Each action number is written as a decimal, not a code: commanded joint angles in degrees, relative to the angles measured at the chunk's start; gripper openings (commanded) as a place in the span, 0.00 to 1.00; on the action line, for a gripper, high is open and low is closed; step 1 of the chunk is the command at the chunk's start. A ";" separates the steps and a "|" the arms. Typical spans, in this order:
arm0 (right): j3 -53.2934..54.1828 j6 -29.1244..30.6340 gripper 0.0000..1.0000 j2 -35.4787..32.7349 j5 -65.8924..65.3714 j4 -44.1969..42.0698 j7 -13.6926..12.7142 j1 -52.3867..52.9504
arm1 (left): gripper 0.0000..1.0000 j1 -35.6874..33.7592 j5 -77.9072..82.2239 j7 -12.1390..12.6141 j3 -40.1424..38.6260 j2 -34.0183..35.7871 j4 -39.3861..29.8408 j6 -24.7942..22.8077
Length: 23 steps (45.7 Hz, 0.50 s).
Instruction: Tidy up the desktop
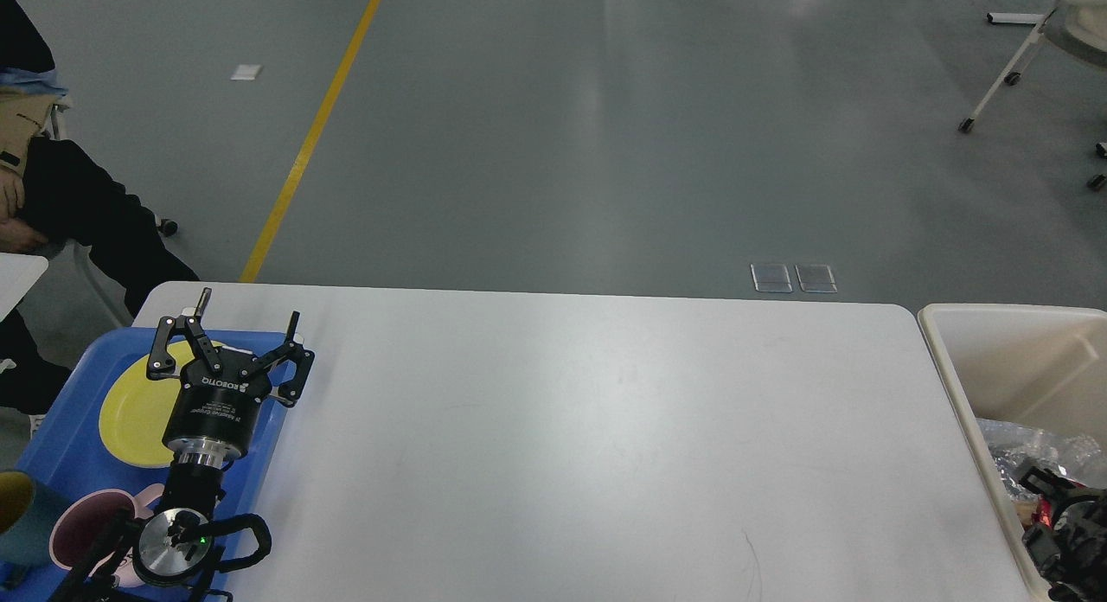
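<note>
Your tabletop (605, 429) fills the middle of view, a stiff, smooth slab to clear rather than lift, while your left claw (246, 325) hangs spread and empty over the blue tray (52, 446) at 9 o'clock, and your right claw (1059, 533), at 4 o'clock in the beige bin (951, 360), is too dark to read.

Bright, even overhead light, soft glare streaks on the far floor (605, 100), faint sheen on the desktop (605, 429), everything sharp.
</note>
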 commanded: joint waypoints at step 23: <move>47.97 1.17 1.00 -10.17 -1.05 21.96 0.22 28.66 | 0.96 0.00 0.00 0.01 0.00 0.00 -0.01 0.00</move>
